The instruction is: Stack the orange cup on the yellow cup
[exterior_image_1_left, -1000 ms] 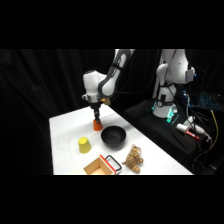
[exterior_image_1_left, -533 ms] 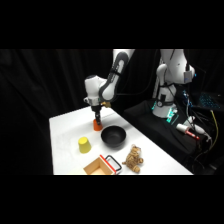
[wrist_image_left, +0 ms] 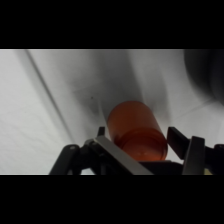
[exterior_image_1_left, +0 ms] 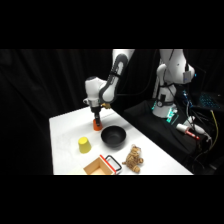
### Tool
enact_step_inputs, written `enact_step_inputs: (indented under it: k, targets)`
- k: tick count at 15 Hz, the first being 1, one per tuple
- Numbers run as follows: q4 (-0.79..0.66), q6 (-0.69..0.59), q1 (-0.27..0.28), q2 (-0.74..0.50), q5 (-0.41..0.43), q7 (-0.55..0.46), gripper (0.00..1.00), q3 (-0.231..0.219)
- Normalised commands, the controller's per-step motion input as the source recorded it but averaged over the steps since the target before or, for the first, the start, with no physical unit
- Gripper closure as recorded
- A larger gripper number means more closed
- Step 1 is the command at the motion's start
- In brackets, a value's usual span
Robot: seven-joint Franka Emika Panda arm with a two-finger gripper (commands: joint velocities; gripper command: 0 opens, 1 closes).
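1. The gripper [exterior_image_1_left: 97, 119] is down at the orange cup [exterior_image_1_left: 96, 125]. In the wrist view its fingers [wrist_image_left: 186, 146] stand on either side of the cup [wrist_image_left: 136, 131], but I cannot tell whether they press on it or stand apart from it.
2. The orange cup is on the table [exterior_image_1_left: 65, 127], just beside the black bowl [exterior_image_1_left: 113, 136], on the bowl's far-left side.
3. The yellow cup [exterior_image_1_left: 83, 145] stands upside down, left of the bowl and apart from the orange cup.
4. Judged from this, stacking is not yet done: lifting, carrying and placing remain.
5. Only the side view shows the yellow cup, a wooden tray [exterior_image_1_left: 101, 166] and a brown toy [exterior_image_1_left: 134, 158]; only the wrist view shows the cup between the fingers.
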Motion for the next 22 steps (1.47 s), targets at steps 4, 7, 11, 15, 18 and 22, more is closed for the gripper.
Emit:
enact_step_inputs:
  k: [4,7,11,15,18,22]
  targets:
    - [0.07,0.04,-0.025,-0.01,0.013,-0.10,0.50,0.045]
    - [0.00,-0.15,0.046,-0.16,-0.051,-0.01,0.50,-0.016]
    - [-0.04,-0.45,0.161,-0.44,-0.196,0.07,0.50,-0.080]
    - [0.13,-0.56,0.215,-0.42,-0.294,0.17,0.50,-0.085]
    - [0.34,-0.47,0.149,-0.14,-0.188,0.09,0.50,0.025]
    - [0.43,-0.27,0.114,0.09,-0.160,0.03,0.50,0.070]
